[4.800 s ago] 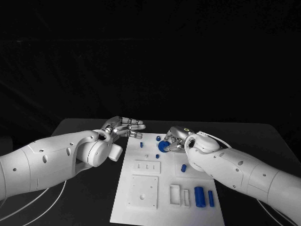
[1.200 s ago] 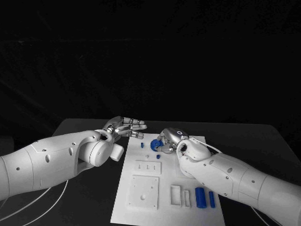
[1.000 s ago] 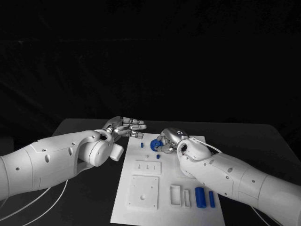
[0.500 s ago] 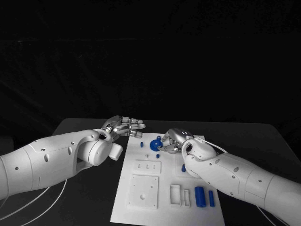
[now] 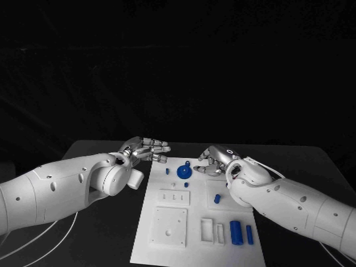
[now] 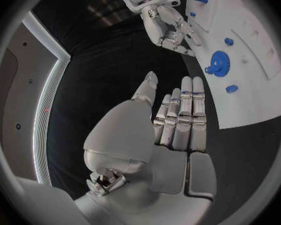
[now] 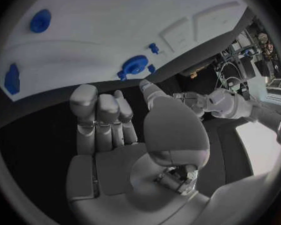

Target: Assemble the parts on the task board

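I've got the blue toothed plastic gear [image 5: 184,172] sitting on the white task board [image 5: 172,236] w/ right hand [image 5: 218,162] released beside it, fingers apart, prob. seated; left hand [image 5: 145,149] released too, off-board as standby.

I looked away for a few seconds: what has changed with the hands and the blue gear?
The right hand has let go of the blue gear, which now sits on the task board by itself, and has drawn back toward the board's right edge with its fingers apart. The left hand has stayed hovering off the board's left far corner, holding nothing. The other blue parts lie as before.
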Controlling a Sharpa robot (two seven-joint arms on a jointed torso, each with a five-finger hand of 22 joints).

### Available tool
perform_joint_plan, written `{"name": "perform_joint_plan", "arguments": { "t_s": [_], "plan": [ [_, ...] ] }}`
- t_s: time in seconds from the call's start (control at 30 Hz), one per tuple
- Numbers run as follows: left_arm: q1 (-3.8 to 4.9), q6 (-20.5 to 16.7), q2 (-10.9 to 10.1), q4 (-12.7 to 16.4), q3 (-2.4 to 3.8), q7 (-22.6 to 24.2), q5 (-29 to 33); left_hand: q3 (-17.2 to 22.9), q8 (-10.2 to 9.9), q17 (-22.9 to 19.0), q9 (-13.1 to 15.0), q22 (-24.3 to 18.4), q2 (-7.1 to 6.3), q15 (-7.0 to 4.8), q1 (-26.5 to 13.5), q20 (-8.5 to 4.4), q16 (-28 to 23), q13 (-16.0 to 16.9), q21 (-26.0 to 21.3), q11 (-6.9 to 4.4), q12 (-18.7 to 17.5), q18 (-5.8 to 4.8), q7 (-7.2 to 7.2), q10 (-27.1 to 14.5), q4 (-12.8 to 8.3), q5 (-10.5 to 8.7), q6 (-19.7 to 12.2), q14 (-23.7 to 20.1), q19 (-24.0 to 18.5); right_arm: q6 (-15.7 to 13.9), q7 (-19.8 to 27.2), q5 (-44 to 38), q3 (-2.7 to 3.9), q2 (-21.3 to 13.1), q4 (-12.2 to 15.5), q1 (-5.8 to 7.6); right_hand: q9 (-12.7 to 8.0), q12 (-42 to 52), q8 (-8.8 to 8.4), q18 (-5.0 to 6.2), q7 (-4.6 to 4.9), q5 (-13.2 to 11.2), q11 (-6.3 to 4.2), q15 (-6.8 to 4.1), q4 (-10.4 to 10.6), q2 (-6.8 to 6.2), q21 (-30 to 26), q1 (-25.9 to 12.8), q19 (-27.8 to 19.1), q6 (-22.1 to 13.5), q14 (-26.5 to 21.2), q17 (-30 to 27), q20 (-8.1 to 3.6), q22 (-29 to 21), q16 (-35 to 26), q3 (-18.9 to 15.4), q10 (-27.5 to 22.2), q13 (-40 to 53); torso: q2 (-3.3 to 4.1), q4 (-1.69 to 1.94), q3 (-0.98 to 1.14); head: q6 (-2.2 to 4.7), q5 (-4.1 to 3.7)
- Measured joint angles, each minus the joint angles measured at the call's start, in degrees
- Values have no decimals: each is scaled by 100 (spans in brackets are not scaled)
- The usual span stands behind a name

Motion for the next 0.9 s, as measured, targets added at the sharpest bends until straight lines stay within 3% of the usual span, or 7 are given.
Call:
{"name": "perform_joint_plan", "arguments": {
  "t_s": [0.13, 0.2, 0.27, 0.3, 0.43, 0.67, 0.9],
  "plan": [
    [0, 0, -19, 10, 0, 0, -2, 0, 0, 0, 0, 0, 0, 0, 0, 0, 0, 0, 23, 0, 0, 0, 0, 0, 0, 0, 0, 0, 0, -64, 26, 117, 188, -289, 300, 12, 0, 5, 0, 0, -1, 0, 0, 0, -76, 0, 0, 68, 0, 2, 0, 0, 0, 0, 0, 61, 0, 5, -7, -17, 7, 10, 1],
    [1, -1, -36, 12, 0, 1, -3, 0, 0, 0, 0, 0, 0, 0, 0, 0, 0, 0, 23, 0, 0, -1, 0, 0, 0, 0, 0, 0, 0, -95, 80, 230, 303, -491, 434, 28, 0, 5, 0, 0, -2, 0, 0, 0, -255, 12, 0, 171, 0, 2, 0, 0, 0, -1, 0, 70, 0, 5, -12, -29, 7, 18, -10],
    [1, -1, -53, 15, 0, 2, -3, 0, 0, 0, 0, 0, 0, 0, 0, 0, 0, 0, 23, 0, 0, -1, 0, 0, 0, 0, 0, 0, 0, -120, 175, 369, 375, -668, 508, 52, 0, 5, 0, 0, -3, -3, 0, 2, -441, 67, -4, 231, 0, 4, -2, -19, 0, -1, -7, 83, 0, 3, -16, -43, 7, 25, -21],
    [1, -1, -68, 21, 0, 3, -3, 0, 0, 0, 0, 0, 0, 0, 0, 0, 0, 0, 23, 0, 0, -1, 0, 0, 0, 0, 0, 0, 0, -138, 279, 494, 417, -799, 547, 68, -1, -15, 0, -1, 4, -23, 22, 28, -632, 65, -85, 389, 0, 63, -28, -92, 0, -1, -92, 109, -21, -18, -19, -53, 7, 27, -24],
    [-1, -1, -118, 66, 0, 13, -3, 0, 0, 0, 0, 0, 0, 0, 0, 0, 0, 0, 23, 0, 0, -1, 0, 0, 0, 0, 0, 0, 0, -161, 732, 942, 513, -1191, 578, 99, -1, -62, 0, -4, 15, 71, 31, 34, -1199, 151, -167, 535, 0, 109, -33, -133, 0, -1, -156, 21, -31, -84, -41, -121, 22, 36, -27],
    [-3, 6, -175, 116, 0, 29, -3, 0, 0, 0, 0, 0, 0, 0, 0, 0, 0, 0, 23, 0, 0, -2, 0, 0, 0, 0, 0, 0, 0, -37, 1535, 1546, 564, -1522, 325, 117, -1, -190, 0, -34, 36, 476, 80, 55, -1754, 195, -407, 880, 0, 89, -71, -203, 0, -1, -305, -330, -187, -201, -70, -233, 78, 61, -21],
    [-34, 16, -221, 154, 3, 52, -2, 0, 0, 0, 0, -8, -26, 0, -26, 21, 0, 0, 23, 21, 0, -1, 42, -21, 0, 0, 1, 0, -21, 326, 2023, 2060, 576, -1562, -196, 77, -1, -295, 0, -45, 74, 555, 79, 85, -2001, 258, -678, 943, -12, -120, -153, -278, 12, -2, -413, -535, -332, -325, -85, -304, 154, 51, 6]
  ]
}}
